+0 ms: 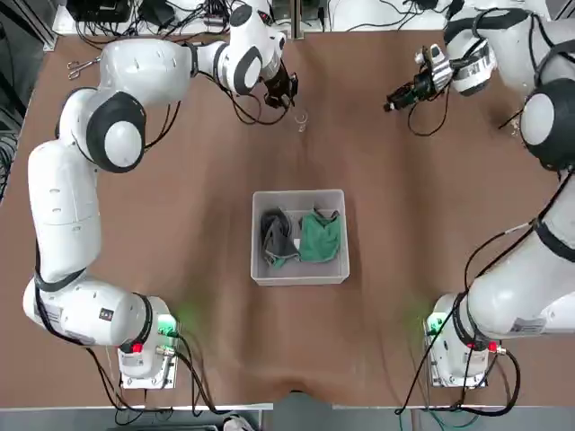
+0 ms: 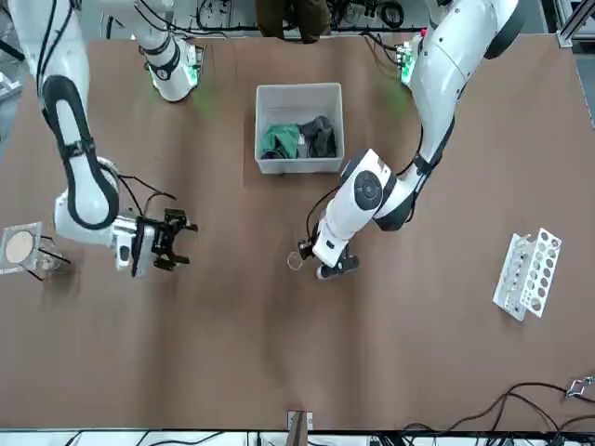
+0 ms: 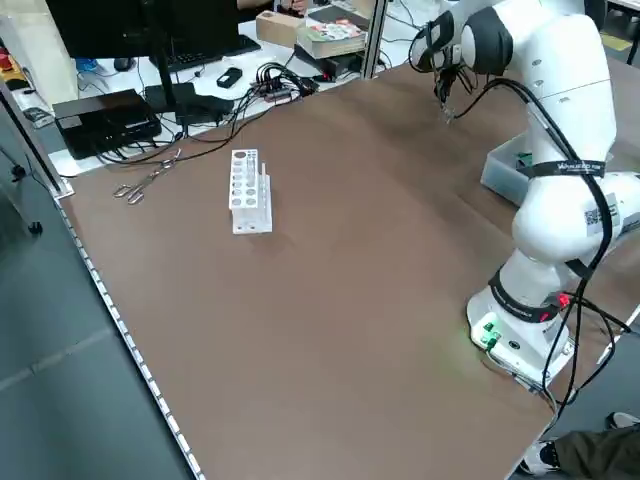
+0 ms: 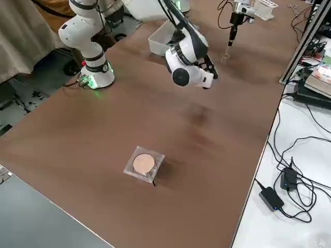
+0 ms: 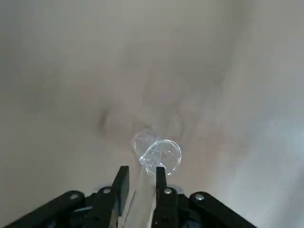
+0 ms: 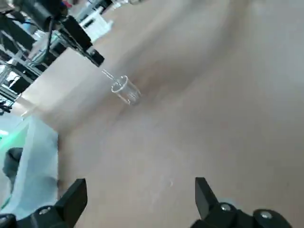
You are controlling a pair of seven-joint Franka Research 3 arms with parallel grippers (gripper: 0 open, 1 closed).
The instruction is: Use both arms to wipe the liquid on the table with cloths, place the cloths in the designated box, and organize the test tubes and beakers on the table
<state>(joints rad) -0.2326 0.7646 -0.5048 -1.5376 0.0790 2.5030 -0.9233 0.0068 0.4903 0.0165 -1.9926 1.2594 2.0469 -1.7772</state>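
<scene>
Beyond the box (image 1: 298, 281), the tube (image 5: 141, 199) runs lengthwise from the beaker (image 5: 162, 156) up between the left gripper's (image 5: 142, 172) parted fingers, the right gripper (image 6: 141, 184), fingers spread wide, farther right.

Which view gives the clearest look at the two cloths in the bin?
The top view: both the dark grey cloth and the green cloth lie unobstructed inside the bin. The front view shows both, lower in contrast. The right wrist view catches part of the grey one; both side views show the bin partly hidden by an arm.
</scene>
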